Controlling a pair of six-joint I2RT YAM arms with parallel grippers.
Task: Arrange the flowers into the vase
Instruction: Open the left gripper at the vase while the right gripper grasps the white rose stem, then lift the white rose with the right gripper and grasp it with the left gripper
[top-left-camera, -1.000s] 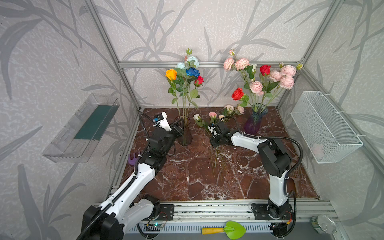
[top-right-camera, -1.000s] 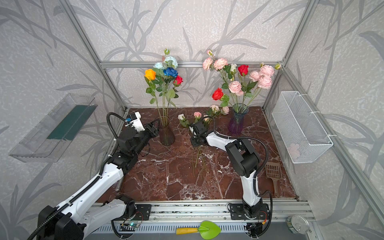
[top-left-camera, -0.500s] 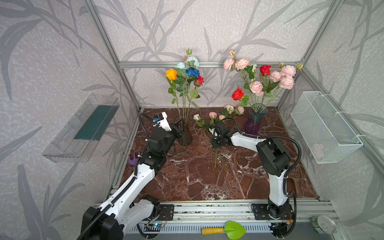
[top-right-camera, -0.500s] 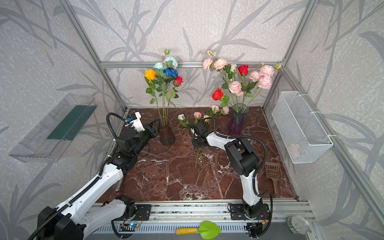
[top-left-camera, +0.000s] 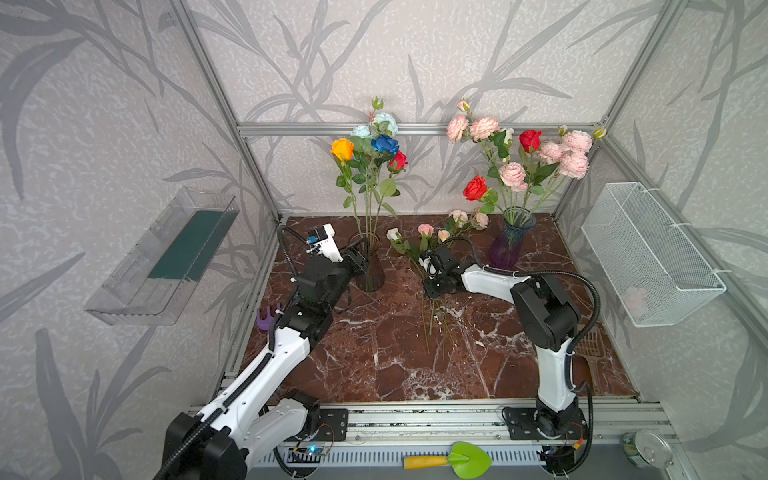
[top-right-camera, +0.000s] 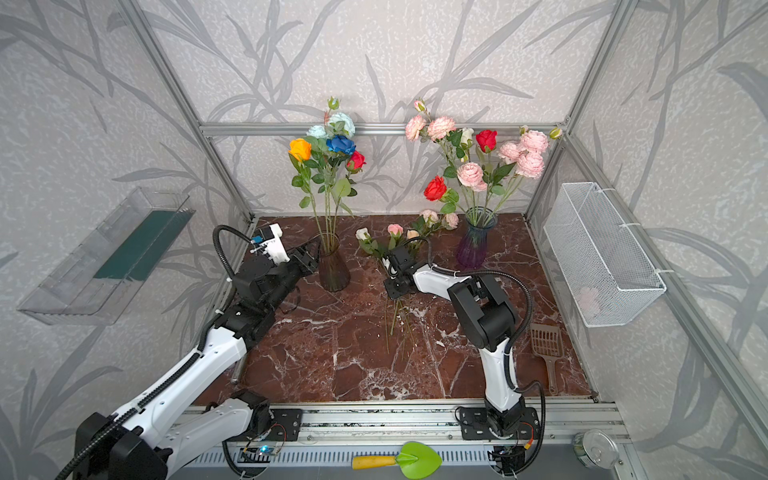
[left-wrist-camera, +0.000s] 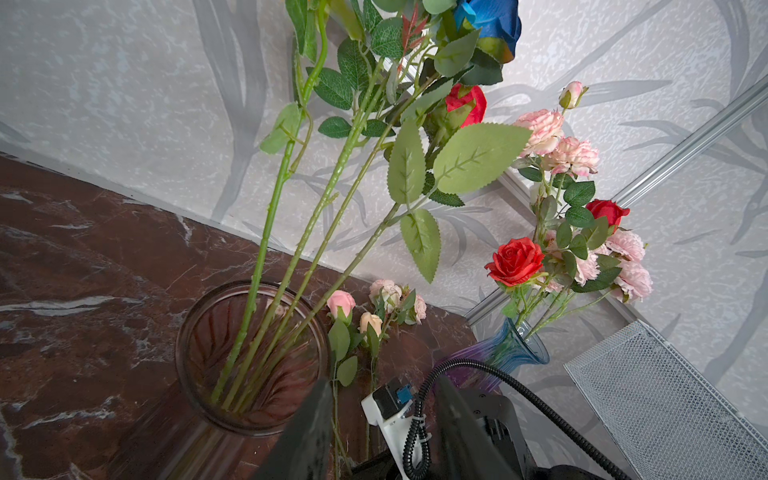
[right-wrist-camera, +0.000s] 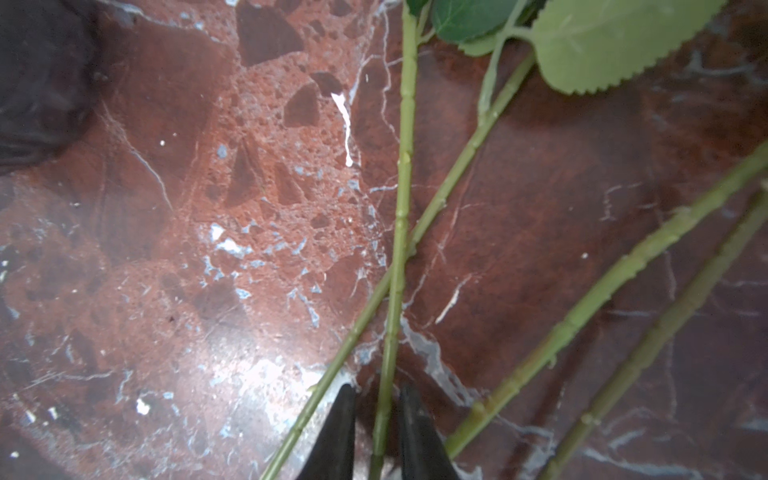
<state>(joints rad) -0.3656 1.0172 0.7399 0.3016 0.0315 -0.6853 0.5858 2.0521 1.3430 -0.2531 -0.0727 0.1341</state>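
Several loose flowers (top-left-camera: 426, 229) (top-right-camera: 395, 229) (left-wrist-camera: 340, 301) with small pink and white blooms lie on the marble floor, stems towards the front. My right gripper (top-left-camera: 432, 289) (top-right-camera: 392, 291) (right-wrist-camera: 380, 395) is down on them, shut on one green stem (right-wrist-camera: 399, 232) that crosses another. A brown glass vase (top-left-camera: 371, 270) (top-right-camera: 332, 270) (left-wrist-camera: 183, 353) holds orange, blue, pale-blue and red roses. A purple vase (top-left-camera: 507, 249) (top-right-camera: 473, 249) (left-wrist-camera: 515, 345) holds pink and red blooms. My left gripper (top-left-camera: 358, 258) (top-right-camera: 307, 254) (left-wrist-camera: 382, 380) is open beside the brown vase's neck, holding nothing.
A white wire basket (top-left-camera: 648, 257) hangs on the right wall and a clear shelf (top-left-camera: 166, 257) on the left wall. A purple piece (top-left-camera: 266, 318) lies at the floor's left edge, a brown scoop (top-right-camera: 546, 345) at its right. A green trowel (top-left-camera: 457, 460) lies on the front rail.
The right jaws have narrowed onto the stem. The right arm has shifted slightly towards the front, and the left gripper stays as it was.
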